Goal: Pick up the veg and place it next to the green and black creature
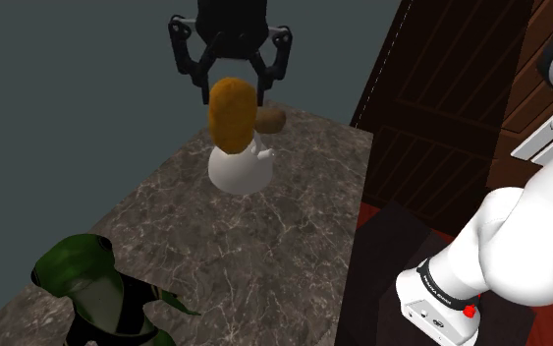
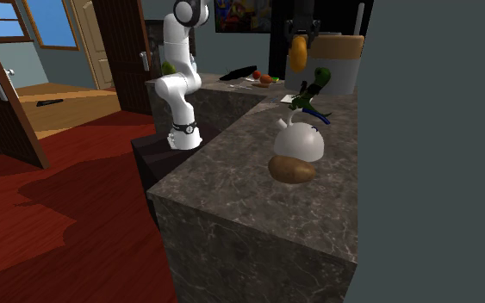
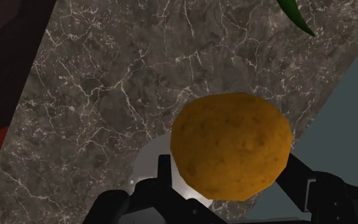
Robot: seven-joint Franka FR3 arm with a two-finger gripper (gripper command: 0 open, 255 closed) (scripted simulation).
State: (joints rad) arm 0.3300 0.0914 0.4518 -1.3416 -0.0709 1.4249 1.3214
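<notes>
An orange-brown potato-like veg [image 1: 233,118] hangs in the air above the marble counter [image 1: 264,246], clasped by my gripper [image 1: 235,93], which is shut on it. In the wrist view the veg [image 3: 231,145] bulges between the black fingers [image 3: 165,173]. In the second exterior view the gripper [image 2: 301,39] holds the veg [image 2: 298,54] high over the counter's far end. The green and black creature [image 1: 92,290] stands at the near left of the shoulder view; from the second exterior view the creature [image 2: 311,93] is below the gripper.
A white rounded vessel [image 1: 240,167] sits on the counter under the held veg, with a second brown lump [image 1: 270,120] behind it. The counter drops off to the stand [image 1: 392,246] on the shoulder view's right. Dark wood panelling [image 1: 441,88] rises beyond.
</notes>
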